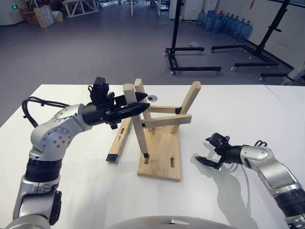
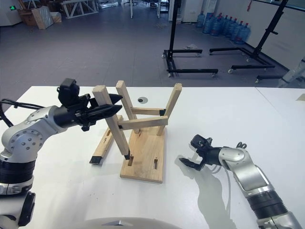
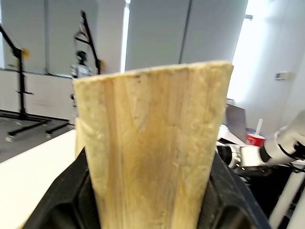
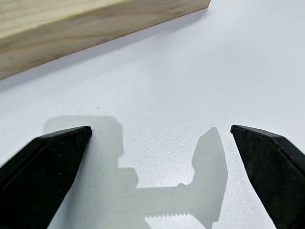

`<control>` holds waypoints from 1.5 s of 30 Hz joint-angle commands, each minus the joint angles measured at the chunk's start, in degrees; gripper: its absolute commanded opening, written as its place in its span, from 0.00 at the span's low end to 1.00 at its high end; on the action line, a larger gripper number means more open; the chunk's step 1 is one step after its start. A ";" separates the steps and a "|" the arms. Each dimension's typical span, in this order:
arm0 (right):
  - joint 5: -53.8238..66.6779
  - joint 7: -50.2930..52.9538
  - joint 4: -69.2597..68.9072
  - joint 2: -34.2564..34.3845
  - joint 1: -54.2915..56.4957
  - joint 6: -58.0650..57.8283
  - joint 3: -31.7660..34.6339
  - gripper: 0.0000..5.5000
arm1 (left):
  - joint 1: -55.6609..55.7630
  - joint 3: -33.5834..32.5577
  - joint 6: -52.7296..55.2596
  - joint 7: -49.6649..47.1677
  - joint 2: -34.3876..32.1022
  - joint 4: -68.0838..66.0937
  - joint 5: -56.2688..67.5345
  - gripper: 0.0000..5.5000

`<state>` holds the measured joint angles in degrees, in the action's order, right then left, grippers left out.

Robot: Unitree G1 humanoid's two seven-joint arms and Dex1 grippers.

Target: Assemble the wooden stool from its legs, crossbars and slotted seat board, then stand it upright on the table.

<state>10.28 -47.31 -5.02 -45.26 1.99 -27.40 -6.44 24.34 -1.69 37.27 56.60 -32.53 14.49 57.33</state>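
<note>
1. Near edge: the white table (image 1: 95,191) has bare surface in front of the seat board (image 1: 162,164) and on both sides of it.
2. The seat board lies flat near the table's middle, slots facing up. The part-built stool stands upside down on it.
3. Right gripper (image 1: 206,150): low over the table, to the right of the board and apart from it. Fingers spread wide with nothing between them, only bare table and shadow. Forearm runs back toward the near right corner.
4. A loose leg (image 1: 119,140) lies on the table just left of the board, its black-capped end toward the near side.
5. Left gripper (image 1: 140,104): raised above the table, left of the stool, pointing right. Its fingers (image 3: 71,191) are clamped on the top end of the held leg (image 1: 137,126). The elbow is bent out to the left.
6. The held leg is tilted, with its black foot on the board near the left edge.
7. Two more legs rise behind it, the right leg (image 1: 189,102) leaning outward. One crossbar joins these two legs at mid height; another is fixed only to the held leg, its right end free.
8. A small round disc (image 1: 152,98) sits on the table behind the stool, near the far edge.
9. Beyond the table: grey floor, black wheeled stands (image 1: 193,67), then blue water bottles (image 1: 224,21) at the far wall.
</note>
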 commanded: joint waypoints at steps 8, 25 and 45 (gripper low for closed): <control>-0.23 -3.62 -0.12 1.06 3.95 -0.96 -1.40 0.98 | -5.01 2.89 -7.09 6.98 4.97 -6.12 -8.47 0.37; -0.91 -4.64 -0.07 2.18 4.57 -1.31 -2.63 0.98 | -4.10 4.79 -11.14 10.88 5.53 -8.00 -14.15 0.37; -0.95 -3.54 -2.29 4.37 2.40 -2.72 -4.32 0.98 | -13.68 14.02 -26.92 13.24 4.54 -6.54 -28.89 0.37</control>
<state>9.53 -51.20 -6.74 -41.13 4.91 -29.62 -10.75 14.14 9.28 9.98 69.78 -26.52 10.49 34.02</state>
